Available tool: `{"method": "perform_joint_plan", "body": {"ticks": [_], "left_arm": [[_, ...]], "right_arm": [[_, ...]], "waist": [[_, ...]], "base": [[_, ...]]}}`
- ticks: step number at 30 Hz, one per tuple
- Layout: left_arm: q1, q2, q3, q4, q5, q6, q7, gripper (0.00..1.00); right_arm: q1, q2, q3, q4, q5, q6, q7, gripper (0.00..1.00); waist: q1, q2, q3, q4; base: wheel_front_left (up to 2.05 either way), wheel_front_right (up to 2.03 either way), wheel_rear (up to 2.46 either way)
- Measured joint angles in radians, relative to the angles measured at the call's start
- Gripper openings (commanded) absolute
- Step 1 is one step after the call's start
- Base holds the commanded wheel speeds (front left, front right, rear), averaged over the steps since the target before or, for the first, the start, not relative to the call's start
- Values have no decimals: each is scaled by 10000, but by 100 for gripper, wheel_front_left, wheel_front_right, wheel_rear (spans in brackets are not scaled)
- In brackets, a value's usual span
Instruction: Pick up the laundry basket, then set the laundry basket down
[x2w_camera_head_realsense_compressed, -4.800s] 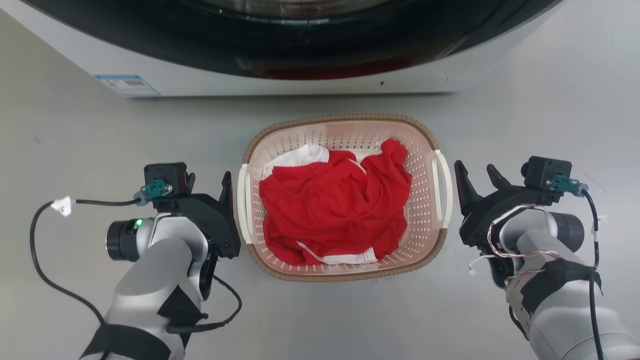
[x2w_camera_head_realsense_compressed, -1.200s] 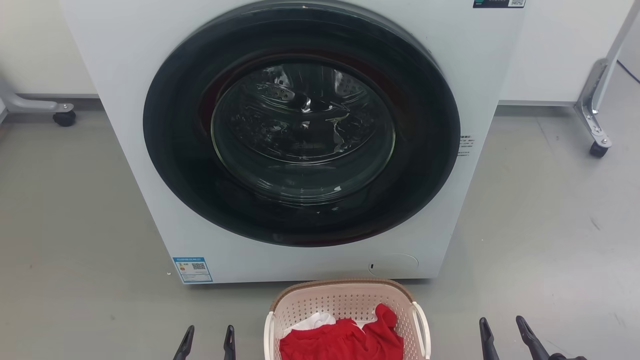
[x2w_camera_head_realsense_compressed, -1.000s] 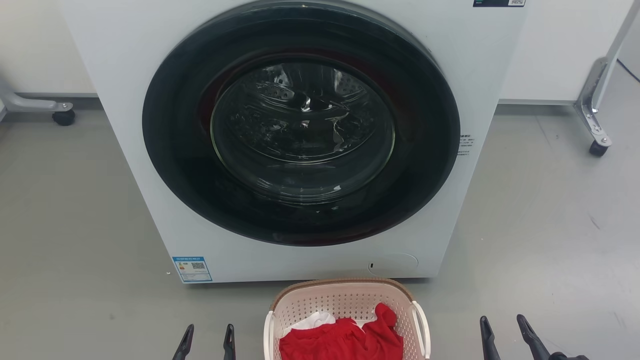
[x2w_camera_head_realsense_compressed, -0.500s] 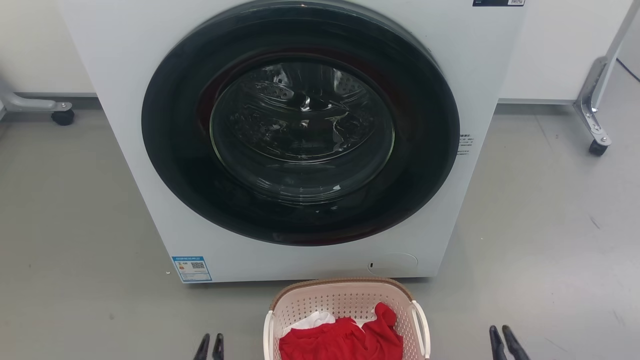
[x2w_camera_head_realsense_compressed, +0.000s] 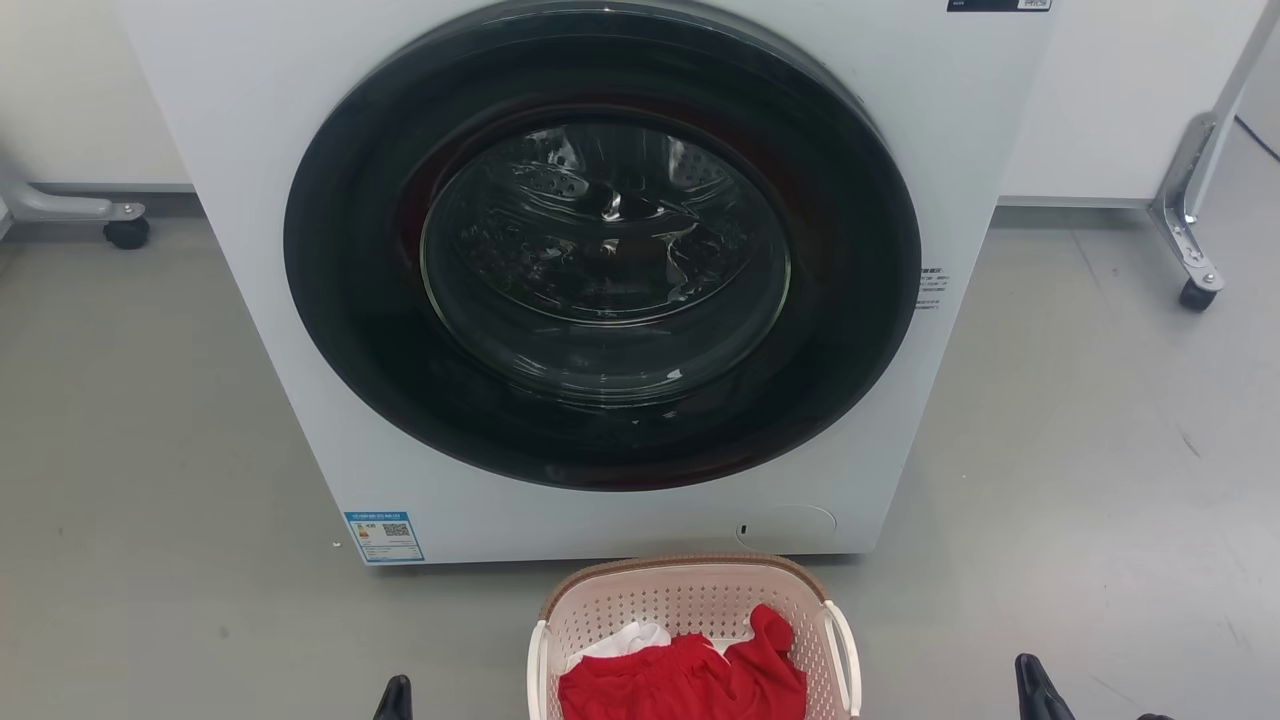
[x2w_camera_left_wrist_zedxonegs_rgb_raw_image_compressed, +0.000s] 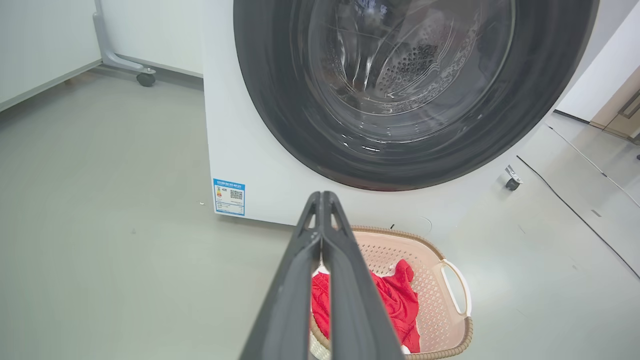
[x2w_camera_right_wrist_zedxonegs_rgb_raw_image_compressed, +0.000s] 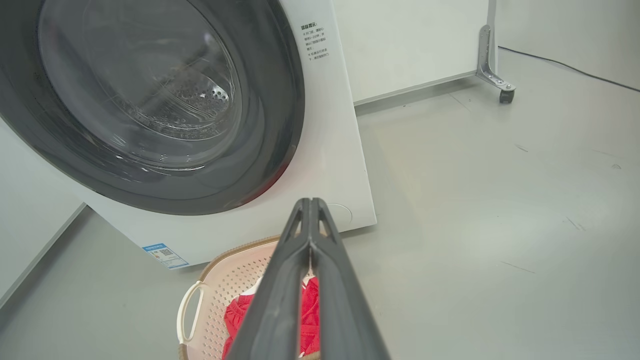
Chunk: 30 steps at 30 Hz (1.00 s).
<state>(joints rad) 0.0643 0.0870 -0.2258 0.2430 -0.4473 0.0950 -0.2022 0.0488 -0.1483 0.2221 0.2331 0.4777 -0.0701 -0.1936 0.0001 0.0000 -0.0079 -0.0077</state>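
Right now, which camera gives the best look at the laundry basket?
The left wrist view: the laundry basket shows nearly end to end, though the shut left gripper hides one side. The head view shows its far half unblocked, the rest cut off. The right wrist view shows the basket's left side, with much of the rest behind the right gripper or cut off.

- The laundry basket (x2w_camera_head_realsense_compressed: 690, 600) is coloured pale pink, perforated, with a brown braided rim and 2 white handles.
- The clothes (x2w_camera_head_realsense_compressed: 690, 690) are coloured red and white.
- The washer (x2w_camera_head_realsense_compressed: 250, 150) is finished in white.

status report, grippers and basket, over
Left gripper shut, empty. Right gripper shut, empty. Laundry basket on floor, not held, red clothes inside. Washer right behind it.
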Motion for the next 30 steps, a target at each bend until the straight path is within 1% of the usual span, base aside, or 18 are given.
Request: {"method": "perform_joint_plan", "body": {"ticks": [7,16,19,20,22,30], "left_arm": [[-77,-27,270,25,-1045,-184,290,0],[-215,-88,610,75,-2265,-430,644,0],[-238,-98,723,100,-2602,-443,769,0],[-253,-104,771,105,-2773,-529,802,0],[-295,-115,844,109,-3049,-531,874,0],[-434,-165,1145,125,-4138,-779,1166,0]], "right_arm": [[-128,84,-301,36,991,107,297,0],[-222,203,-685,96,2194,324,625,0],[-256,238,-811,113,2550,368,748,0],[-271,247,-853,123,2715,407,796,0],[-329,278,-936,132,2964,447,874,0],[-445,368,-1269,174,4019,631,1147,0]], "waist": [[0,0,6,7],[0,0,14,15],[0,0,17,18],[0,0,18,19],[0,0,19,21],[0,0,27,29]], "base": [[0,0,0],[0,0,0],[0,0,0],[0,0,0],[0,0,0],[0,0,0]]}}
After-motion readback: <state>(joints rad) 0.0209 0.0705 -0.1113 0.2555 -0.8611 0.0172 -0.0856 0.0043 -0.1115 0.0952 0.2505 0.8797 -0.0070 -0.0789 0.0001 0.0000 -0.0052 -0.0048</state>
